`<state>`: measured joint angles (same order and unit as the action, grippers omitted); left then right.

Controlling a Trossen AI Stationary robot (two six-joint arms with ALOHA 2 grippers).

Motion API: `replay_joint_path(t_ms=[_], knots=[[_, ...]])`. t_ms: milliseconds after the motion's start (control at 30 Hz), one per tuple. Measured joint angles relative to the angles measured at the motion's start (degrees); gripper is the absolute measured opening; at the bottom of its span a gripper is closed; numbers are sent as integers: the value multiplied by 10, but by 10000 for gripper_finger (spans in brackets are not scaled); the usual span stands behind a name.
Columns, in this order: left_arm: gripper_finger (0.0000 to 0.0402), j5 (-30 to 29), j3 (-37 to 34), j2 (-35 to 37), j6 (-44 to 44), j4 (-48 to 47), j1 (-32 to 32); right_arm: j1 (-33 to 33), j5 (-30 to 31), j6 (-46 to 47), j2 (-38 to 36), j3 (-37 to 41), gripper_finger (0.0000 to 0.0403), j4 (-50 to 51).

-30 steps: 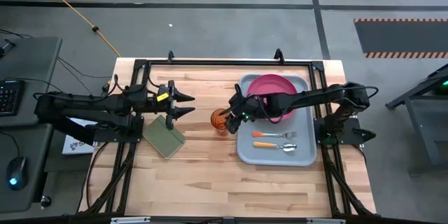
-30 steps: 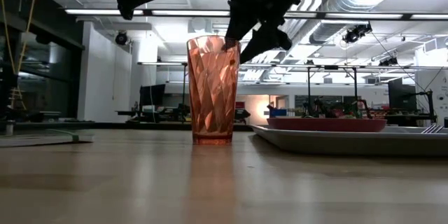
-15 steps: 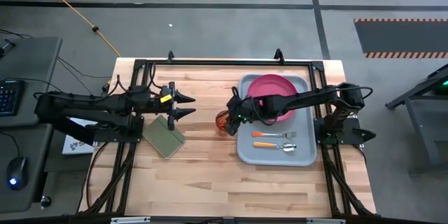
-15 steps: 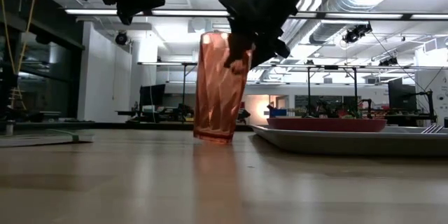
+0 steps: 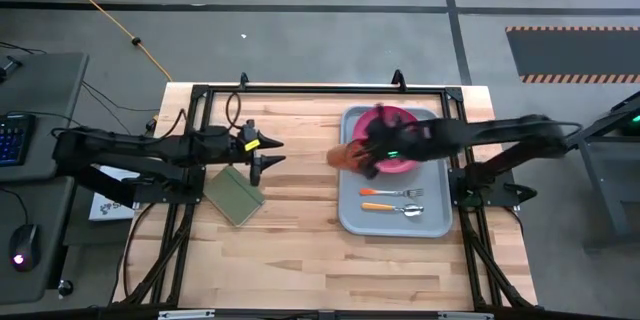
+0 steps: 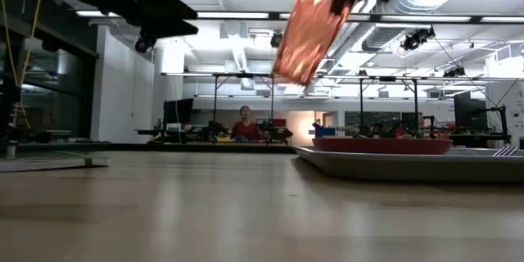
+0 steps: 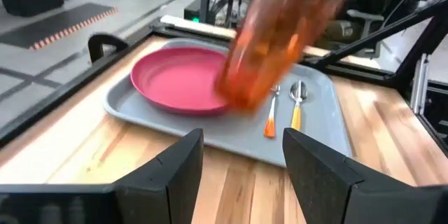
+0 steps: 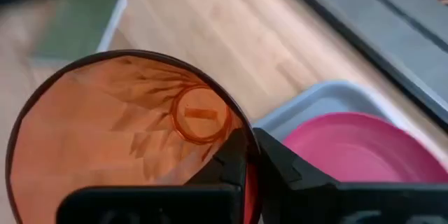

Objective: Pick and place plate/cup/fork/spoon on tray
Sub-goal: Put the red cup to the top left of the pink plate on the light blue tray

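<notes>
From overhead I see my right gripper (image 5: 362, 154) clamped on the cup (image 5: 345, 156), carrying it in the air at the tray's (image 5: 350, 222) left rim, beside the plate (image 5: 398, 140). The plate sits in the tray's far half; the fork (image 5: 392, 193) and the spoon (image 5: 392, 208) lie side by side in the near half. My left gripper (image 5: 270, 152) hangs over bare table, well apart from the tray, its fingers spread with nothing between them, and the green notebook (image 5: 234, 196) lies just below that arm.

At table height the cup (image 6: 308, 26) is tilted and well clear of the wood — the tray (image 6: 385, 164) lies to its right with the plate (image 6: 381, 145) on it. A person (image 6: 244, 124) shows far back in the room.

My left wrist camera looks past its own open fingers (image 7: 173, 171) at the tilted cup (image 7: 280, 35) hanging over the plate (image 7: 178, 80), with fork (image 7: 271, 112) and spoon (image 7: 297, 103) on the tray (image 7: 325, 129) beyond.

My right wrist camera looks straight into the cup (image 8: 126, 129) — a finger (image 8: 234, 155) grips its rim, and the plate (image 8: 353, 150) and tray (image 8: 318, 101) lie below.
</notes>
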<state>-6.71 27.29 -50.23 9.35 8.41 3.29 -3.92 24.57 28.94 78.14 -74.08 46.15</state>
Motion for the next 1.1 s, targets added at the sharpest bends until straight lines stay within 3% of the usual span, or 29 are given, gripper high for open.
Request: replay_joint_path(t_ms=[133, 267, 400, 500, 733, 1000, 1100], knots=[[188, 0, 0, -36, 10, 27, 0, -3, 71, 46, -96, -1, 3, 80], [188, 1, 0, -73, 10, 59, 0, 44, 158, 127, -142, -1, 2, 244], [188, 8, 0, -106, 10, 108, 0, 128, 168, 188, -139, -1, 1, 390], [188, 20, 0, -123, 10, 144, 0, 185, 172, 187, -126, -1, 1, 439], [188, 52, 0, -136, 27, 157, -1, 305, 175, 106, -94, 5, 1, 426], [188, 61, 0, -136, 22, 166, -19, 395, 123, -18, -99, 156, 0, 201], [188, 61, 0, -135, 16, 186, -19, 416, 123, -42, -99, 186, 0, 172]])
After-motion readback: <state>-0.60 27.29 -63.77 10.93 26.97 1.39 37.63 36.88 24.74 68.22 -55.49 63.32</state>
